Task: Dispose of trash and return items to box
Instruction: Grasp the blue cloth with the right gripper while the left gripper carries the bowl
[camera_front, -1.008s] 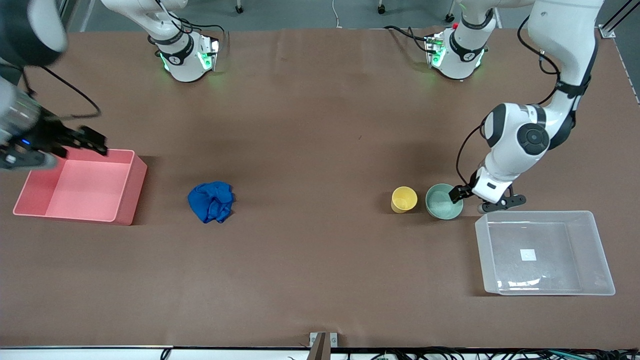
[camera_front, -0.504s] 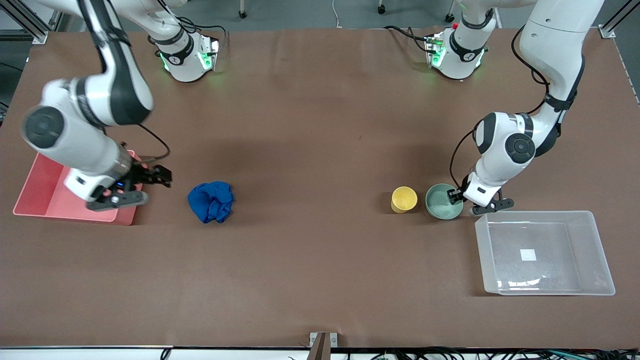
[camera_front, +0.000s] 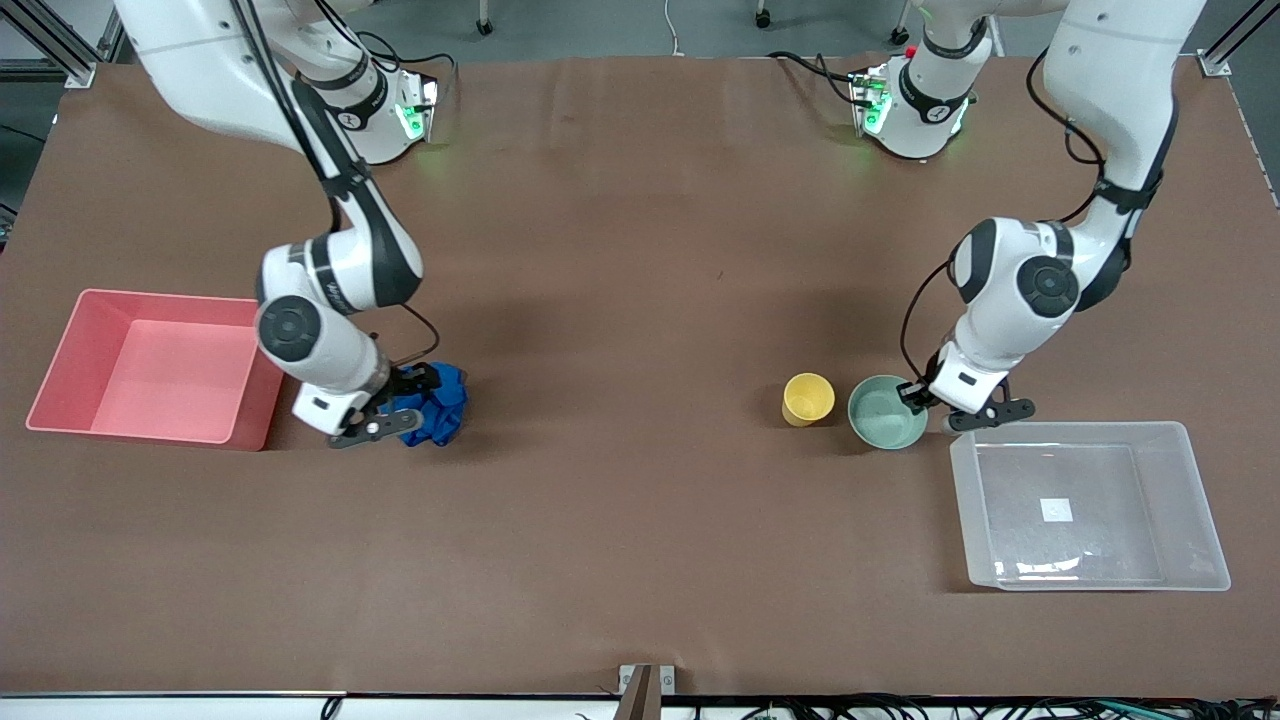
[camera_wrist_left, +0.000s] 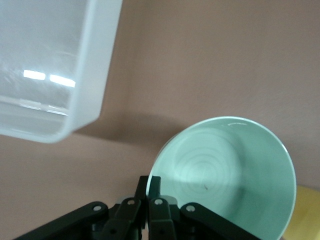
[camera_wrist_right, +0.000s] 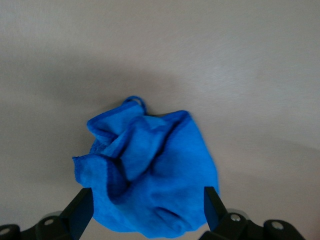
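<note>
Brown table (camera_front: 640, 300): left pincer (camera_front: 925, 398) clenched on bowl (camera_front: 885, 413) rim; right pincer (camera_front: 400, 405) released, straddling cloth (camera_front: 440, 405).

On the brown desk (camera_front: 640, 520): one blue cloth wad (camera_front: 440, 405), one yellow cup (camera_front: 808, 398), one mint-green bowl (camera_front: 885, 412), one clear plastic tub (camera_front: 1090, 507) and one pink tub (camera_front: 160, 367). Two robot arms reach in, each with one tool.

The right end effector (camera_front: 405, 400) is low, fingers spread wide. The left end effector (camera_front: 918, 393) is low, fingers pinched together.
</note>
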